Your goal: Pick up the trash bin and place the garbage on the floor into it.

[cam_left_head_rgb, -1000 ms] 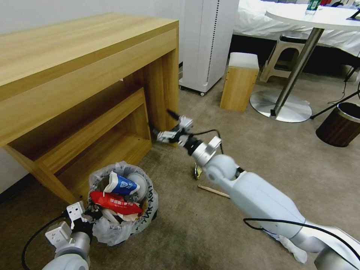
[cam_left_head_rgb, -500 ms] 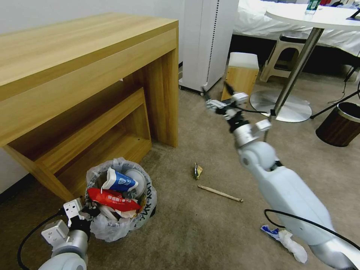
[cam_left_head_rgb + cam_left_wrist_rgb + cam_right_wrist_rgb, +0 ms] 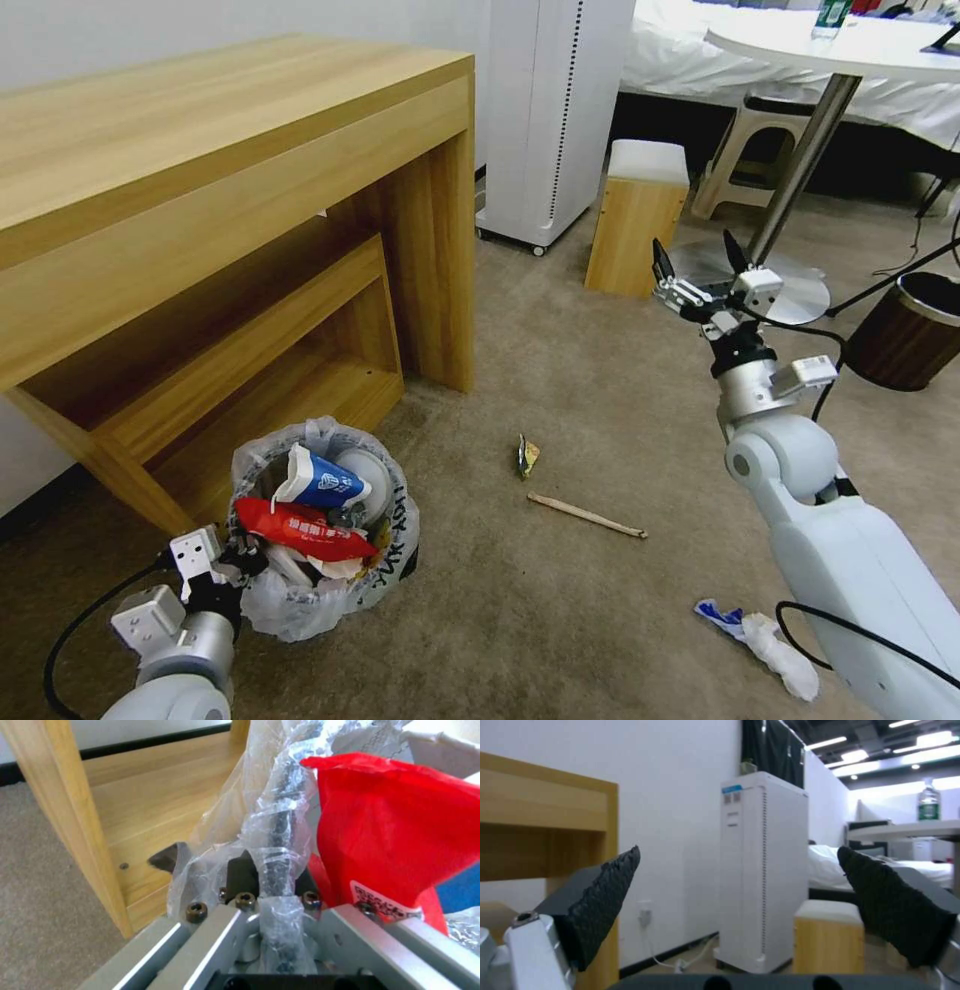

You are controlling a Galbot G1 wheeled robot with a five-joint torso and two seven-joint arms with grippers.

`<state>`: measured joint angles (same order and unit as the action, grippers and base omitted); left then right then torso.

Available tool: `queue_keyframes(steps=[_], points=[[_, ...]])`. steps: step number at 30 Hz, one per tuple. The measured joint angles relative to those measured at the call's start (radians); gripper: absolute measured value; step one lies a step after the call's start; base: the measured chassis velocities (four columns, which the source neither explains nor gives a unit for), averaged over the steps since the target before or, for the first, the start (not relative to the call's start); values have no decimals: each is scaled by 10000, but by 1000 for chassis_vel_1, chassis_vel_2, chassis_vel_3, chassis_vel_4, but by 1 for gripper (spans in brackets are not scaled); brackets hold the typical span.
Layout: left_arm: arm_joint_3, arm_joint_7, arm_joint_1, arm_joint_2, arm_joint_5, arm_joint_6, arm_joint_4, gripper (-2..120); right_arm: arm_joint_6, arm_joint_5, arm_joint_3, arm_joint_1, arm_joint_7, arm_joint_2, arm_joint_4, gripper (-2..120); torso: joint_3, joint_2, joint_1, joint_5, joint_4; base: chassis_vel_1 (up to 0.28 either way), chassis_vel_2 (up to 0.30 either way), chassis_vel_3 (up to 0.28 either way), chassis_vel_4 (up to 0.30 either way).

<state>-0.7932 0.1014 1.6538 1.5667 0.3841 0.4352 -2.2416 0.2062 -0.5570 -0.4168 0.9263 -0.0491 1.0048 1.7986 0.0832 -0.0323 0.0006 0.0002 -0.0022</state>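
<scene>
Gripping trash bin [image 3: 325, 530] rim: left pincer [image 3: 228, 570] | right pincer [image 3: 702, 272] open, empty | floor [image 3: 560, 610] litter remains: stick [image 3: 586, 515], wrapper [image 3: 527, 455], crumpled paper [image 3: 722, 615]

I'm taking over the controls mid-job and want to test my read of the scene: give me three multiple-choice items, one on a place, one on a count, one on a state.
1. Where does the wooden stick lie?
A. in the trash bin
B. on the floor
C. on the desk

2. How many pieces of garbage lie loose on the floor?
A. one
B. three
C. six

3. What state is the right claw in?
A. open and empty
B. shut on the stick
C. shut on a cup

Answers:
1. B, the stick rests on carpet, apart from the trash bin.
2. B, the stick, the small wrapper and the crumpled paper.
3. A, its fingers stand apart, raised in the air.
</scene>
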Motion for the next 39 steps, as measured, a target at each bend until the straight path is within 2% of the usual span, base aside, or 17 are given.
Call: queue_keyframes(steps=[15,39], points=[[15,-112,160,2,-340,-157,-31,0,165,401,-336,733,-87,529,20,100,0,0,0,-2,-2,-8,-14,-10,-8],[44,-124,199,13,-385,-194,66,0,310,608,-212,748,-87,705,-164,100,1,0,0,-3,-1,-41,-37,-40,-41]])
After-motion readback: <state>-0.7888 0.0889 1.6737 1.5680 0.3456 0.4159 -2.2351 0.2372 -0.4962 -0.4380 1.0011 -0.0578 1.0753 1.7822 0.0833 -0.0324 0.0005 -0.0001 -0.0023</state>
